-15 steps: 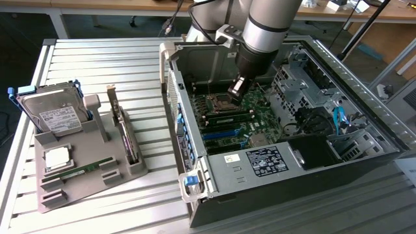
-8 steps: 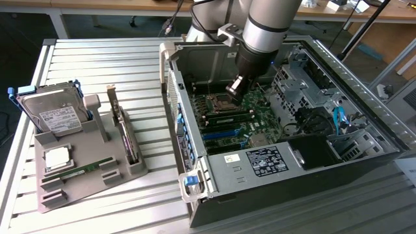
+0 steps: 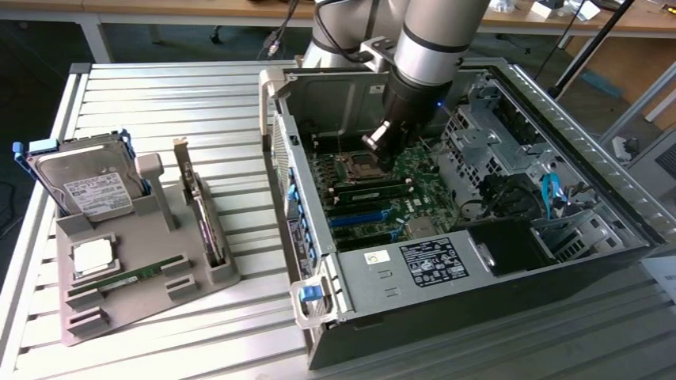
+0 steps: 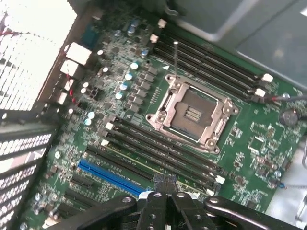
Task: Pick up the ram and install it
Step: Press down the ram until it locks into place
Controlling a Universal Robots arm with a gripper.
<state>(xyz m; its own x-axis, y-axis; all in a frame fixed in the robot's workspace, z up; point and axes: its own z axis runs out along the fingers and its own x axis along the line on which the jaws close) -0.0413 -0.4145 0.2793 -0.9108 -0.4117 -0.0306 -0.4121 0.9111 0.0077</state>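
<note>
The ram (image 3: pixel 135 276), a thin green stick, stands on edge in the grey holder (image 3: pixel 148 305) on the table at the exterior view's left. My gripper (image 3: pixel 375 144) is far from it, inside the open computer case (image 3: pixel 444 261), hanging just above the motherboard (image 4: pixel 249 143) near the empty processor socket (image 4: pixel 192 115). In the wrist view the fingers (image 4: pixel 159 181) are pressed together over the black memory slots (image 4: pixel 144 143), with nothing seen between them. One slot beneath them shows a pale green edge, perhaps a seated stick; I cannot tell for sure.
The holder also carries a hard drive (image 3: pixel 85 186), an upright card with a metal bracket (image 3: pixel 201 222) and a square silver processor chip (image 3: pixel 93 257). Case walls, a drive cage (image 3: pixel 496 142) and cables (image 3: pixel 549 194) ring the motherboard. A blue expansion slot (image 4: pixel 110 177) lies beside the memory slots.
</note>
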